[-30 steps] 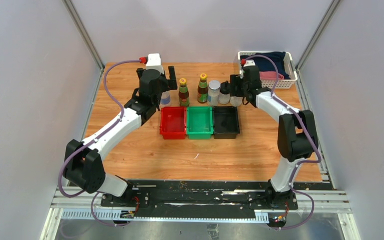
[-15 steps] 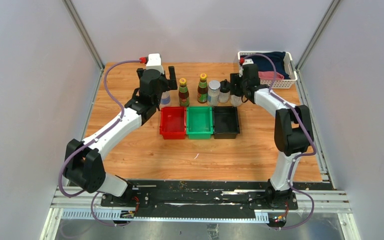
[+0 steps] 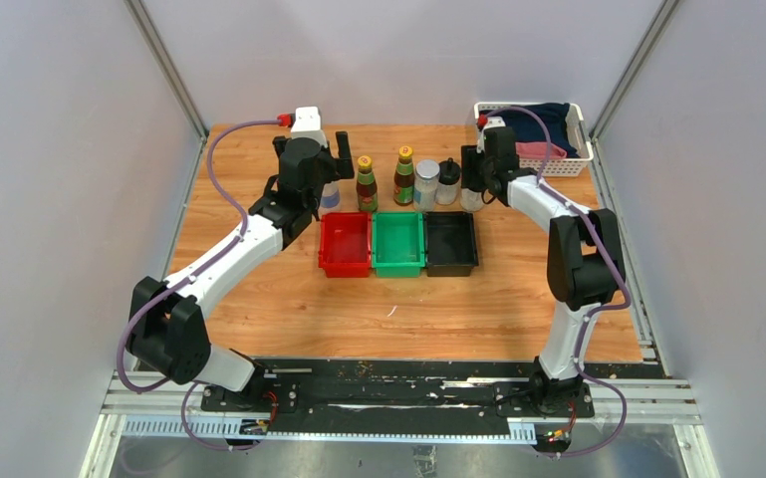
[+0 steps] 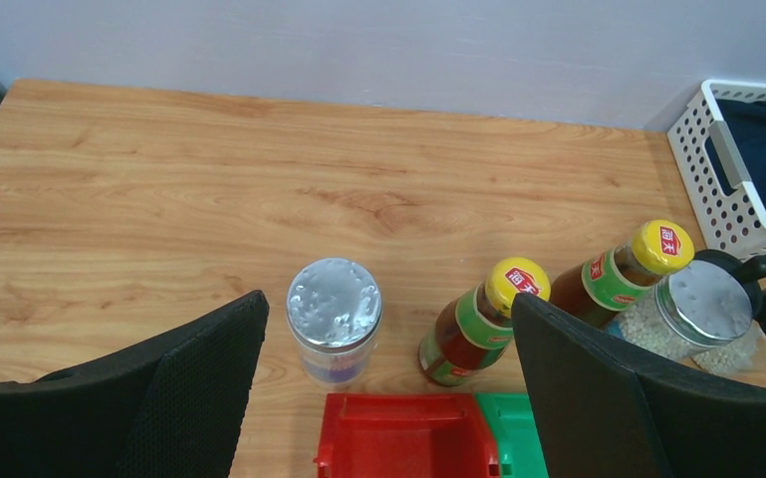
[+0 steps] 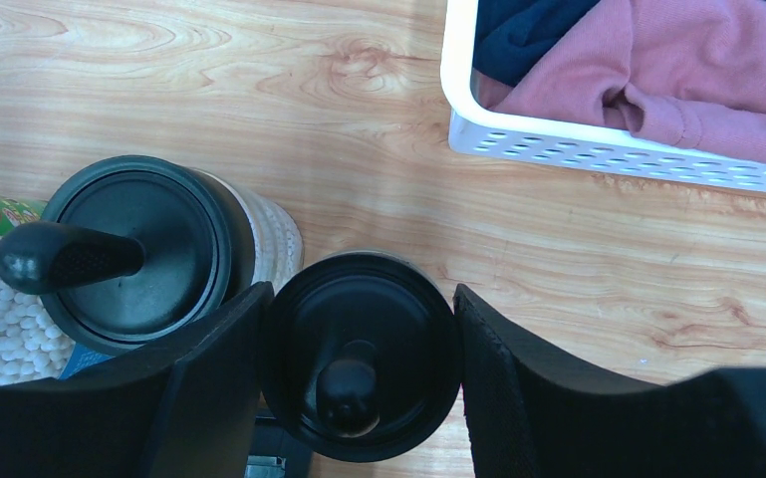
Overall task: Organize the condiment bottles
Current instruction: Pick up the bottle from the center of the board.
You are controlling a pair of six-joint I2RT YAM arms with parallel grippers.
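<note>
Six bottles (image 3: 404, 177) stand in a row behind the bins (image 3: 398, 261). The right end effector (image 5: 359, 294) clamps the end black-capped bottle (image 5: 359, 354). Its twin (image 5: 139, 249) stands just beside, so lifting could topple it. The left end effector (image 4: 388, 309) hangs spread over the jar (image 4: 334, 319).

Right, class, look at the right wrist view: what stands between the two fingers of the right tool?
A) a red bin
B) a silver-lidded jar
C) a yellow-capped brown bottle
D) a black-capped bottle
D: the right tool has a finger on each side of a black-capped bottle, seen from above.
</note>
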